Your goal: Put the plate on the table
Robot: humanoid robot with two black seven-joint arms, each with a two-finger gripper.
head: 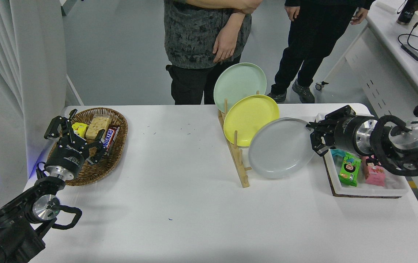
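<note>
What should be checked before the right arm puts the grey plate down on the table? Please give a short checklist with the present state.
1. Grip: the right gripper is shut on the right rim of the plate: ok.
2. Clear of the wooden rack: the plate overlaps the rack's right rail in this view; contact: cannot tell.
3. Clear of the yellow plate: their edges overlap in this view: cannot tell.
4. Landing spot: bare table in front of the rack: ok.
5. Snack tray under the right arm; gap: cannot tell.
6. Left gripper parked over the basket, far away: ok.
</note>
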